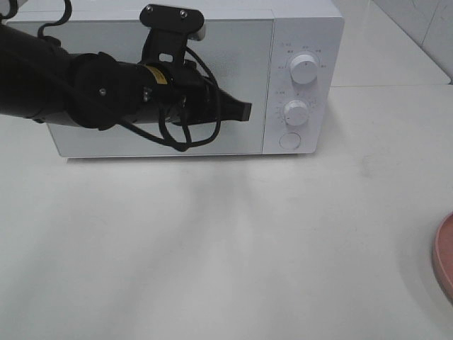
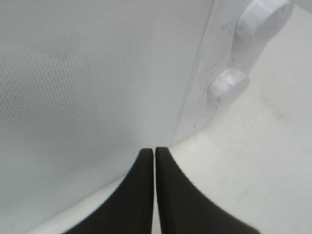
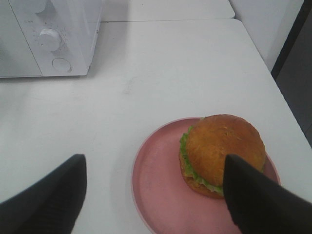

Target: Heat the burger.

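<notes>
White bench: your left gripper (image 1: 246, 111), shut and empty, sits at the closed microwave (image 1: 304, 28) door; open it next. Right gripper (image 3: 153, 192), spread wide, hovers over the burger (image 3: 222, 153) on its plate (image 3: 156, 180), far right.

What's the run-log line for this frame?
left gripper: shut, at closed microwave door | right gripper: open | burger: on plate
</notes>
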Robot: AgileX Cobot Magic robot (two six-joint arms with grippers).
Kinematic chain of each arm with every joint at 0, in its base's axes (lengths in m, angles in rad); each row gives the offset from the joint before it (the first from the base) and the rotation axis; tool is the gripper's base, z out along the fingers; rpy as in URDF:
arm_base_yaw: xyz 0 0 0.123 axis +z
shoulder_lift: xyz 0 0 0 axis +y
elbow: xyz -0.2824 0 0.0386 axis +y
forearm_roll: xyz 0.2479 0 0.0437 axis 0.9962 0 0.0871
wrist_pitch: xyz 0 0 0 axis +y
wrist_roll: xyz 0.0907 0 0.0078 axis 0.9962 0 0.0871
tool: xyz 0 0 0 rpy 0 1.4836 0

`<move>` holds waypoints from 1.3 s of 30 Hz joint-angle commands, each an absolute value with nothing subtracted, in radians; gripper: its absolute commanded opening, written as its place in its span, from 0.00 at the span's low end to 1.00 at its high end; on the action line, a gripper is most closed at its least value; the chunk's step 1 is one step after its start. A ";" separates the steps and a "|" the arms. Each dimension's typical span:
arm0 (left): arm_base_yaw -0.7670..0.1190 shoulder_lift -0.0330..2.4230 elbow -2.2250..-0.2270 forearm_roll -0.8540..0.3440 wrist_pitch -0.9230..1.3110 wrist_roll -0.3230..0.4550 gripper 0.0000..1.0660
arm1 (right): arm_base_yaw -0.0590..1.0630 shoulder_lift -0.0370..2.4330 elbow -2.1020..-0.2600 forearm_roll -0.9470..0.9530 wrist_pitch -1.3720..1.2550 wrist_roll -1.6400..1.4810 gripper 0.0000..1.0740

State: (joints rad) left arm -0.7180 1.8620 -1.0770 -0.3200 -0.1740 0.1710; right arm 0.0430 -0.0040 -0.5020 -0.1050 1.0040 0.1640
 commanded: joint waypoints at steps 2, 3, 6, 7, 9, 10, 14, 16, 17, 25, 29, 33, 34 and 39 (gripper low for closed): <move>-0.726 1.788 -1.042 -0.343 0.025 0.162 0.20 | 0.037 -0.034 -0.499 -0.110 1.000 0.162 0.70; -0.726 1.788 -1.042 -0.343 0.025 0.162 0.20 | 0.037 -0.034 -0.499 -0.110 1.000 0.162 0.70; -0.726 1.746 -1.042 -0.341 0.203 0.162 0.62 | 0.037 -0.034 -0.499 -0.110 1.000 0.162 0.70; -0.726 1.738 -1.042 -0.341 0.244 0.163 0.75 | 0.037 -0.034 -0.499 -0.110 1.000 0.162 0.70; -0.726 1.722 -1.042 -0.333 0.321 0.168 0.91 | 0.037 -0.034 -0.499 -0.110 1.000 0.162 0.70; -0.726 1.722 -1.042 -0.333 0.321 0.168 0.91 | 0.037 -0.034 -0.499 -0.110 1.000 0.162 0.70; -0.726 1.679 -1.042 -0.328 0.519 0.167 0.96 | 0.037 -0.034 -0.499 -0.110 1.000 0.162 0.70; -0.726 1.667 -1.042 -0.328 0.563 0.167 0.96 | 0.037 -0.034 -0.499 -0.110 1.000 0.162 0.70; -0.726 1.643 -1.042 -0.328 0.652 0.169 0.96 | 0.037 -0.034 -0.499 -0.110 1.000 0.162 0.70; -0.719 1.542 -1.042 -0.207 0.942 0.054 0.96 | 0.037 -0.034 -0.499 -0.110 1.000 0.162 0.70; -0.719 1.463 -1.042 -0.039 1.022 -0.100 0.96 | 0.037 -0.034 -0.499 -0.110 1.000 0.162 0.70; -0.714 1.414 -1.042 0.013 1.052 -0.142 0.96 | 0.037 -0.034 -0.499 -0.110 1.000 0.162 0.70; -0.681 1.383 -1.042 0.000 1.072 -0.145 0.96 | 0.037 -0.034 -0.499 -0.110 1.000 0.162 0.70; -0.564 1.334 -1.042 -0.044 1.111 -0.092 0.96 | 0.037 -0.033 -0.499 -0.110 1.000 0.162 0.70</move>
